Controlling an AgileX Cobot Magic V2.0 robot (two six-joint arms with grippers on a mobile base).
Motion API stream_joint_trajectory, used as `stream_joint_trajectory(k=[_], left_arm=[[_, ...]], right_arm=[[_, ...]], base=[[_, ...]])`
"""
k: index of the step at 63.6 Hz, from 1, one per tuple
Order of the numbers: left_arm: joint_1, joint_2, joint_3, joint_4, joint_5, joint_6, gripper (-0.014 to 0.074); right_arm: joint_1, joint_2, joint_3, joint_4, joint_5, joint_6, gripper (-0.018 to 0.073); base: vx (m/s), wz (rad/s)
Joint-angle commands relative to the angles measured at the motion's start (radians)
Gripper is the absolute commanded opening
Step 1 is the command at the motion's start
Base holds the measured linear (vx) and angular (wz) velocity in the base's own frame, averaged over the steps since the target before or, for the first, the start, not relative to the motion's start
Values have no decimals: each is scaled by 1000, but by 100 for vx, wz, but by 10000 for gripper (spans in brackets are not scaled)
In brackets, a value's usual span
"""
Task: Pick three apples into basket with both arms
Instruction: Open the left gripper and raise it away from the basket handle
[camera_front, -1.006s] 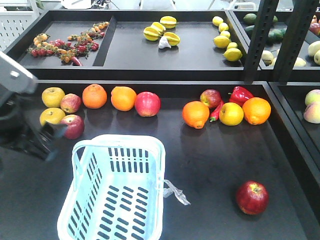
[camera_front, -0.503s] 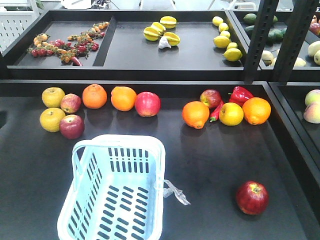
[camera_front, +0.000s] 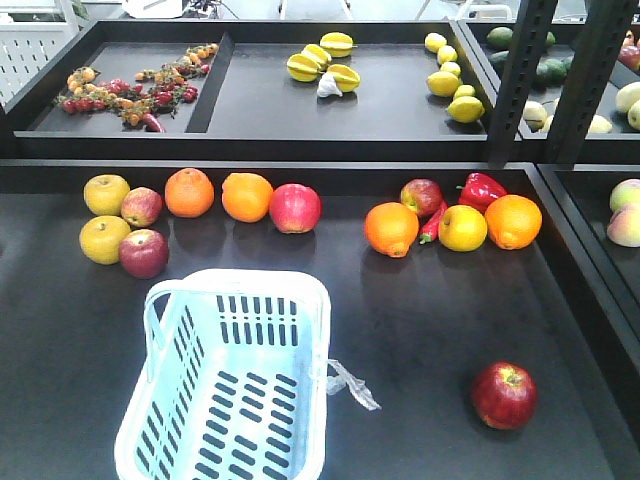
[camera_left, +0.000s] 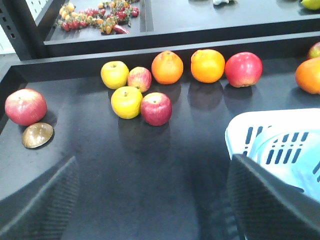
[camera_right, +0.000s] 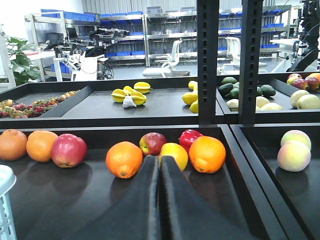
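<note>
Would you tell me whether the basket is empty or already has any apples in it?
Empty: the basket shows its bare slotted bottom in the front view, and nothing lies inside it.

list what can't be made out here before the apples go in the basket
- Front view: neither pincer shows; the basket is cut at its near end by the bottom edge.
- Left wrist view: the open left pincer has blurred fingers; one covers the basket's lower part.
- Right wrist view: the shut right pincer hides the yellow fruit below its middle.

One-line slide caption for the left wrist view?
Open left tool over the dark tabletop, facing apples, oranges and the basket rim.
</note>
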Motion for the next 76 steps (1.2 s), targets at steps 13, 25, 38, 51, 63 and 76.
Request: stream_joint_trajectory(k=[13,25,38,51,63,76], left_arm=[[-1,4,-24,8,-61,-9,587],[-1,4,-24,8,-61,-9,587],[-1,4,-24,8,-61,-9,587],[-1,4,-24,8,-61,-9,587],[-1,4,-24,8,-61,-9,587],[-1,4,-24,8,-61,-9,587]], right_arm=[[-1,9,12,-2,-75,-6,-9],[-1,9,10,9,-111,7,-9],[-1,27,-102,95,58,51,-9],[-1,185,-334,81,278,44,-9],[-1,419,-538,78,583,-72,-9],[-1,637,-643,82,712,-130,-9]], base=[[0,0],[0,0],[0,0],[0,0],[0,0],[0,0]])
